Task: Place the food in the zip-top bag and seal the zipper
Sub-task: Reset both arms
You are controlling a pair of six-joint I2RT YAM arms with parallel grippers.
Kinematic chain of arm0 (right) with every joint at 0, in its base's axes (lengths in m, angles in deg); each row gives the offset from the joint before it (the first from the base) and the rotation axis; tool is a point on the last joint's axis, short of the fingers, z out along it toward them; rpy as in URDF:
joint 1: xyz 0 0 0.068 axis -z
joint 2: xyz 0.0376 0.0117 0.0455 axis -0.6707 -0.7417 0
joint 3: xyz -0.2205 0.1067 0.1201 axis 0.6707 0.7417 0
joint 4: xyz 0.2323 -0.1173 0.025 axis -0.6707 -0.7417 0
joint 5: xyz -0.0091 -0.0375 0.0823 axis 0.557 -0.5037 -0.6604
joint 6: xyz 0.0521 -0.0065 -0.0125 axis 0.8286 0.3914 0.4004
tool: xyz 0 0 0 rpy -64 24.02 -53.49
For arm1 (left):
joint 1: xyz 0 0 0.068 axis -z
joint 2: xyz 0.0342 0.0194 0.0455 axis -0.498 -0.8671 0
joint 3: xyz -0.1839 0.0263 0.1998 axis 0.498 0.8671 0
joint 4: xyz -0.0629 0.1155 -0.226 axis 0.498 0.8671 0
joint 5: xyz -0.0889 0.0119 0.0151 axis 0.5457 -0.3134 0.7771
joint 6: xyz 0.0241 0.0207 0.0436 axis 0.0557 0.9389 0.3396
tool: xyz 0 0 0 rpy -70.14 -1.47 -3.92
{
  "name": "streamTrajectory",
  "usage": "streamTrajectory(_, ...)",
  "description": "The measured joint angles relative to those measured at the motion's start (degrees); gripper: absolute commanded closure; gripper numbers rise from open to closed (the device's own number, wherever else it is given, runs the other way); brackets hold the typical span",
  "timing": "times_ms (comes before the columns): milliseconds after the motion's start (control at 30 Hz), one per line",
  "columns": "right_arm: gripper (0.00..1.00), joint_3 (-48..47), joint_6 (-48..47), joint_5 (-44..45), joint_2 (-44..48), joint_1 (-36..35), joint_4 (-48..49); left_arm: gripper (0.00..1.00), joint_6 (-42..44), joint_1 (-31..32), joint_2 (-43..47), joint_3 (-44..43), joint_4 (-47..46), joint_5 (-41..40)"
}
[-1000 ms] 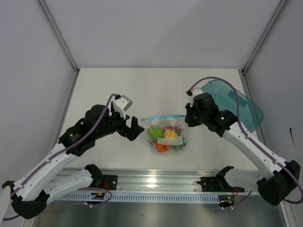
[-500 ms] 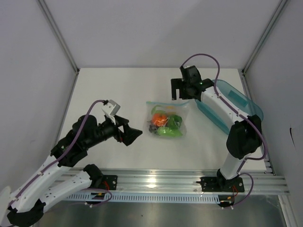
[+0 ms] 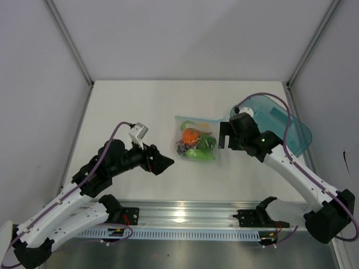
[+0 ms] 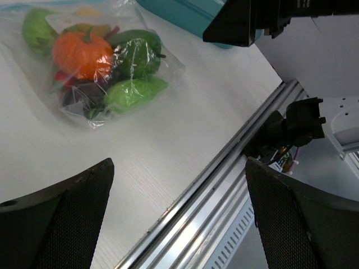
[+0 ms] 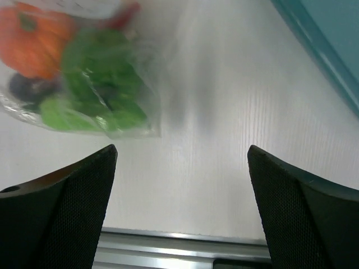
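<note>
Filled bag on the counter, between two empty, wide-open tools.
Overhead: right tool just beside the bag's right edge; left tool farther, lower left. Left wrist: food bagged, upper left. Right wrist: bag upper left.

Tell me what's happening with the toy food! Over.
Left gripper, right gripper open, empty. Clear crinkly plastic bag between them, plastic toy fruits and vegetables inside. Translucent teal oval tray apart, beside right arm.
</note>
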Motion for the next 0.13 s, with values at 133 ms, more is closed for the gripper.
streamTrajectory(133,0.0,9.77,4.39,0.02,7.48,0.0,-1.88,0.01,-3.43,0.0,0.92,3.89,-2.69,1.66)
